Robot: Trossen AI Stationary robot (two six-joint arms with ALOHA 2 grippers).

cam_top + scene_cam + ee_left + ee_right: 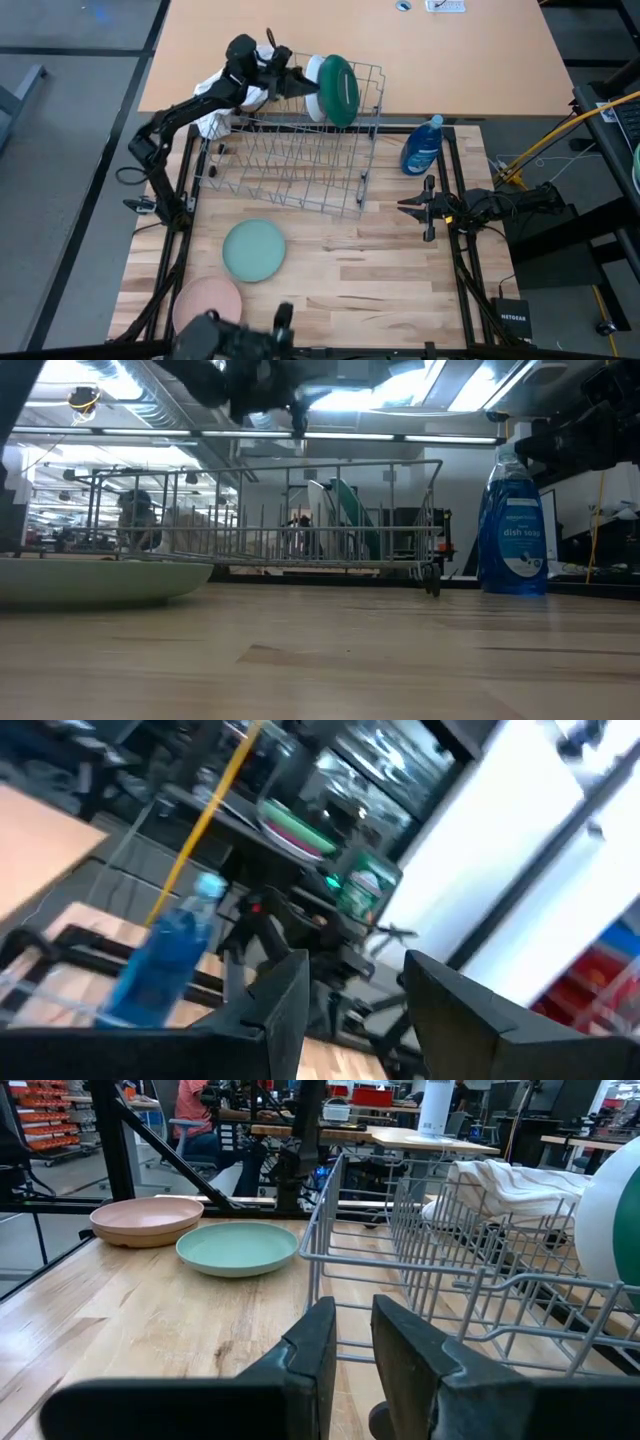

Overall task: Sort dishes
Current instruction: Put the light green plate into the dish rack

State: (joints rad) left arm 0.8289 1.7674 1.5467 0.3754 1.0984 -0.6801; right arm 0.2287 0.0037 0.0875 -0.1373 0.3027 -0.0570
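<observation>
A dark green plate (340, 90) and a white plate (316, 82) stand on edge in the far right end of the wire dish rack (290, 160). The green plate also shows in the low view (352, 515). A pale sage plate (254, 250) lies flat on the table, and so does a pink plate (207, 303). Both show in the right wrist view: the sage plate (238, 1246) and the pink plate (146, 1218). My left gripper (303, 82) is open and empty above the rack, beside the white plate; nothing lies between its fingers (355, 1010). My right gripper (402, 206) waits, nearly shut and empty, just right of the rack (353, 1350).
A blue dish-soap bottle (422, 146) stands right of the rack. A striped white cloth (213, 112) lies at the rack's far left corner. The light wood table top (380, 290) is bare between the sage plate and its right edge. People sit in the room behind.
</observation>
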